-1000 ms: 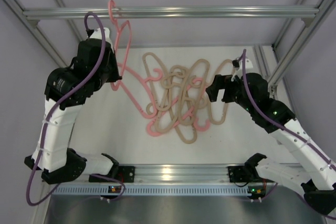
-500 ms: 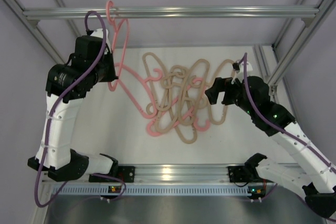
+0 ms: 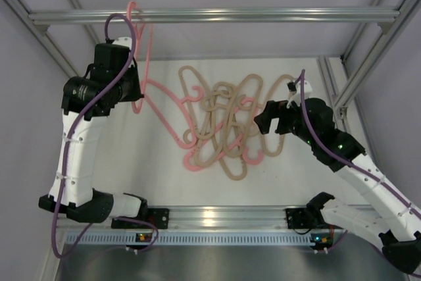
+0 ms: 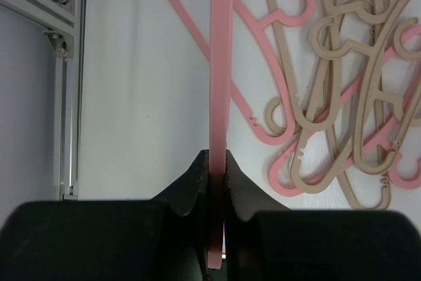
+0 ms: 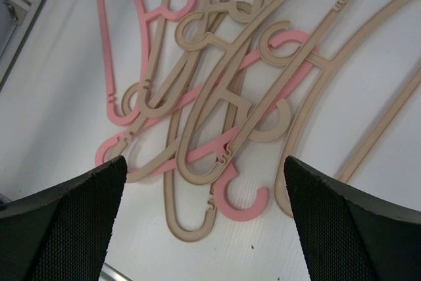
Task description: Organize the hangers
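The left gripper (image 3: 137,95) is pinched tight on a pink hanger (image 3: 149,47). It holds the hanger up in the air, over the left side of the table (image 3: 131,162). In the left wrist view the two fingers (image 4: 197,182) press on both sides of the pink hanger (image 4: 220,64). We see it from its thin edge there, so it looks like one straight stick. Its top runs off the picture, and its low end shows between the fingers.

From above, the hook of the pink hanger reaches up to the bar (image 3: 217,15). A purple cable (image 3: 122,24) crosses just there. I cannot tell if the hook is over the bar or only next to it.

The rest lie in a pile (image 3: 223,123) in the middle of the table. Pink ones and tan ones cross over each other, so they are hard to count. Some pink ones show only in bits under the tan ones.

The right gripper (image 3: 270,120) is over the right side of the pile. Its fingers (image 5: 66,222) are spread wide apart with nothing between them. In the right wrist view only the finger ends show, at the bottom corners. A tan hanger (image 5: 388,116) on the right is cut off by the edge. The fingers do not touch the pile (image 5: 223,97).
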Tool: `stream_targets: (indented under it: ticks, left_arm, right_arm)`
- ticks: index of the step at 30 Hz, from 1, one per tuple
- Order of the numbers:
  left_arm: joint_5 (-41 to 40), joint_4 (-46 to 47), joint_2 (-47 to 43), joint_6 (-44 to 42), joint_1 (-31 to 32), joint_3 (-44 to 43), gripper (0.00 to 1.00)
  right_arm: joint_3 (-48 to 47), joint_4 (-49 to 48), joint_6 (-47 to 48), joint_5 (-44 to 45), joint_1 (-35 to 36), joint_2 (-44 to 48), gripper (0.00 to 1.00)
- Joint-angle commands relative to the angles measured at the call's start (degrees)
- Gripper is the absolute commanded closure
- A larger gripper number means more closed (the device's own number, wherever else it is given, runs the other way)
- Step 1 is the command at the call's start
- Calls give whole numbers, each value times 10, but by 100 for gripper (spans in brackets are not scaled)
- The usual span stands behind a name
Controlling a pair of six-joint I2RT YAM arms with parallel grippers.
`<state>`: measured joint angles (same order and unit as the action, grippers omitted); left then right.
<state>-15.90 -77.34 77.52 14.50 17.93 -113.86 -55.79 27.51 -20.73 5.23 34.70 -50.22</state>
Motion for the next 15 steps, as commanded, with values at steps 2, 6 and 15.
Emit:
stream_targets:
  ticks: [2,6,15]
  left_arm:
    - [-10,57,-4,-12,-39,27,100]
    - [-16,92,-17,-22,-43,44,100]
    - [26,82,-8,-47,-93,14,100]
  right_arm:
    - [11,-55,-4,-16,-6,9,1]
    - [16,-65,-5,-29,-6,1,1]
    - [17,-70,-7,-45,-6,2,1]
